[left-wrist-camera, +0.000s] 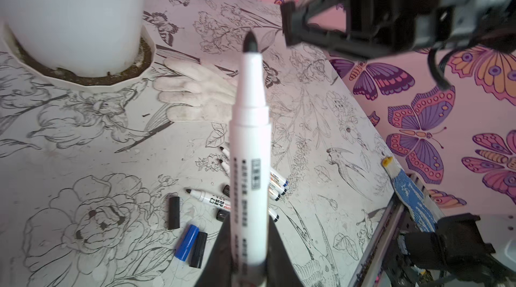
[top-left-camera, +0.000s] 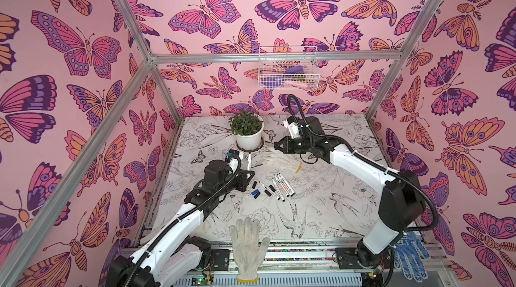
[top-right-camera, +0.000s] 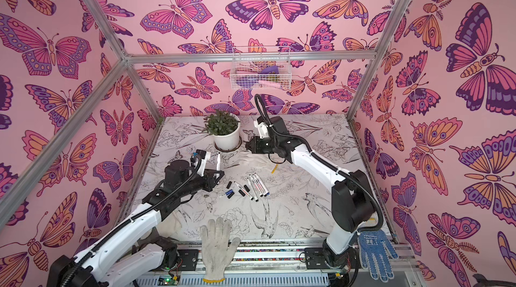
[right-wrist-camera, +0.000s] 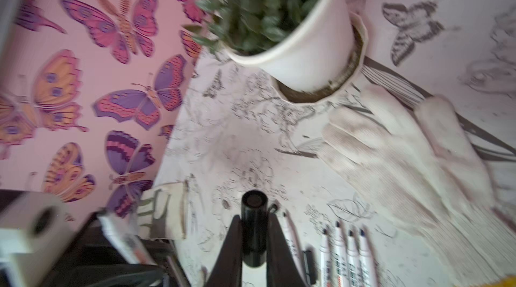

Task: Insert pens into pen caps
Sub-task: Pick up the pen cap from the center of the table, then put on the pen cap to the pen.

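1. A white glove [top-left-camera: 248, 243] lies over the front edge of the surface [top-left-camera: 321, 215]. A blue glove [top-left-camera: 410, 252] hangs at the front right corner.
2. In the middle, the loose pens [top-left-camera: 282, 185] lie side by side, uncapped. The loose caps [top-left-camera: 255, 193], black and blue, lie just to their left, with one pen among them.
3. The left pincer [left-wrist-camera: 247, 229] is clamped on the barrel of a pen [left-wrist-camera: 250, 137]. It holds the pen off the surface with its bare black tip pointing up.
4. The right pincer [right-wrist-camera: 253, 218] is clamped on a black cap [right-wrist-camera: 253, 201] with its open mouth facing outward. It sits near the pen's tip but apart from it.
5. A soiled glove [right-wrist-camera: 405, 154] lies flat below the right arm, and a yellow strip [top-left-camera: 298, 167] is beside it.
6. A white pot [top-left-camera: 249, 139] with a green plant stands on a saucer toward the back. A wire basket [top-left-camera: 287, 67] hangs on the far wall.
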`<move>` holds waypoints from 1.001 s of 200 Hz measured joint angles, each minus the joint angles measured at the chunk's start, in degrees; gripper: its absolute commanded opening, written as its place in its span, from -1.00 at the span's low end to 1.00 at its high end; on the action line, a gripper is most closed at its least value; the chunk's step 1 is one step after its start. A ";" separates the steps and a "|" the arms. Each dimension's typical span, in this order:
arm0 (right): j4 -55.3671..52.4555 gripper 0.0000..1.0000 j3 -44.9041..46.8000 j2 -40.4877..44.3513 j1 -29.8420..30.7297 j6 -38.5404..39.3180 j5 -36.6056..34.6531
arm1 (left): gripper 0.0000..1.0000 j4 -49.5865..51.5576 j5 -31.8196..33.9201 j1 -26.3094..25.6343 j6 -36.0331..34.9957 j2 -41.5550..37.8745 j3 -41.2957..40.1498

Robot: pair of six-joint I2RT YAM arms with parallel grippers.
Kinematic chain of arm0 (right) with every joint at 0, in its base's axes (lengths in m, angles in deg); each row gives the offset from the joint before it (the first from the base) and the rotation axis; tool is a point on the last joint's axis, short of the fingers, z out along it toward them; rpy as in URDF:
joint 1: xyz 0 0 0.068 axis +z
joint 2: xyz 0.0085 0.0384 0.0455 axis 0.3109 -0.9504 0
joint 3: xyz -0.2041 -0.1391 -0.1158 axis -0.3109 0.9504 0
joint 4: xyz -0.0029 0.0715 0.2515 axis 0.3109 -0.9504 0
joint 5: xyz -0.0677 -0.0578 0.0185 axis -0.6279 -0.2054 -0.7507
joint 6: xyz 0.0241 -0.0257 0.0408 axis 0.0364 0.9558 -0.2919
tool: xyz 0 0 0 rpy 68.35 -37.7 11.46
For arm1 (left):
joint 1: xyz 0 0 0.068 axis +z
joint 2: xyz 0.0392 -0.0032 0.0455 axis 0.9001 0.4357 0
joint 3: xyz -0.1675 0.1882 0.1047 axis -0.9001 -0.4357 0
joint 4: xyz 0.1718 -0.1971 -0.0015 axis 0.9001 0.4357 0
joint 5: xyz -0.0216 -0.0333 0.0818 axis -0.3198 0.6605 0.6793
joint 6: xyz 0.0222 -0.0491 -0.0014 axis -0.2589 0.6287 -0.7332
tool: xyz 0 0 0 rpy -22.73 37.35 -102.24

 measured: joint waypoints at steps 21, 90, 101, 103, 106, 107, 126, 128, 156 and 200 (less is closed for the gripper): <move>9.29 -1.00 2.25 0.28 0.52 -4.59 4.35 | -1.00 -0.44 -1.03 -2.29 -0.22 1.60 0.46; 23.85 -1.00 6.25 -1.40 0.87 -14.53 14.32 | -1.00 -3.45 -1.16 -4.59 -0.11 4.09 0.98; 24.50 -1.00 6.25 -1.40 1.09 -14.69 15.63 | -1.00 -3.58 -1.09 -4.61 -0.11 4.55 1.29; 24.52 -1.00 6.25 -1.40 1.11 -14.69 15.80 | -1.00 -3.63 -1.09 -4.63 -0.11 4.61 1.31; 24.55 -1.00 6.25 -1.40 1.18 -14.69 16.11 | -1.00 -3.67 -1.01 -4.66 -0.11 4.74 1.40; 24.57 -1.00 6.25 -1.40 1.20 -14.69 16.24 | -1.00 -3.67 -0.98 -4.66 -0.11 4.79 1.40; 24.44 -1.00 6.25 -1.40 1.62 -14.60 17.64 | -1.00 -4.74 -0.70 -4.70 -0.11 5.44 1.90; 24.41 -1.00 6.25 -1.40 1.66 -14.60 17.75 | -1.00 -4.76 -0.70 -4.70 -0.11 5.46 1.92; 23.02 -1.00 6.25 -1.44 2.08 -13.62 18.78 | -1.00 -5.60 -0.44 -4.70 -0.11 6.14 2.82; 21.31 -1.00 6.25 -1.44 2.29 -12.41 19.17 | -1.00 -6.75 0.20 -4.70 0.07 6.49 2.91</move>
